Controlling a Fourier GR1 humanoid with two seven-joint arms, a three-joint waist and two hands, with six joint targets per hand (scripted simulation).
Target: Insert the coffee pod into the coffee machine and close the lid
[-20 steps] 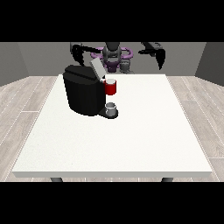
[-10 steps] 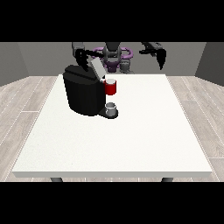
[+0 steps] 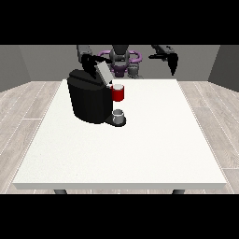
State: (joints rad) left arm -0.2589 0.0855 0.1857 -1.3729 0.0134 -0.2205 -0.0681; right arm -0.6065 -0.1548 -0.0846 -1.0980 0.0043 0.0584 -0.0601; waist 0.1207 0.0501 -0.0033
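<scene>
The black coffee machine (image 3: 88, 100) stands on the left half of the white table (image 3: 154, 140). Its grey lid (image 3: 103, 72) is tilted up and open. A red pod holder (image 3: 118, 94) sticks out at the machine's front, with a pale round top that may be the coffee pod (image 3: 118, 87). Below it sits a small grey cup (image 3: 119, 115) on the drip base. The hand at the view's left (image 3: 91, 60) hovers just behind the raised lid, close to its upper edge. The hand at the view's right (image 3: 173, 62) hangs in the air beyond the table's far edge, fingers straight and pointing down, holding nothing.
The robot's torso (image 3: 122, 63) stands behind the table's far edge. The table's right and near parts are bare white surface. Wooden floor surrounds the table.
The arm at the view's left has swung in from the side, bringing its hand up to the open lid. The other hand has hardly moved.
</scene>
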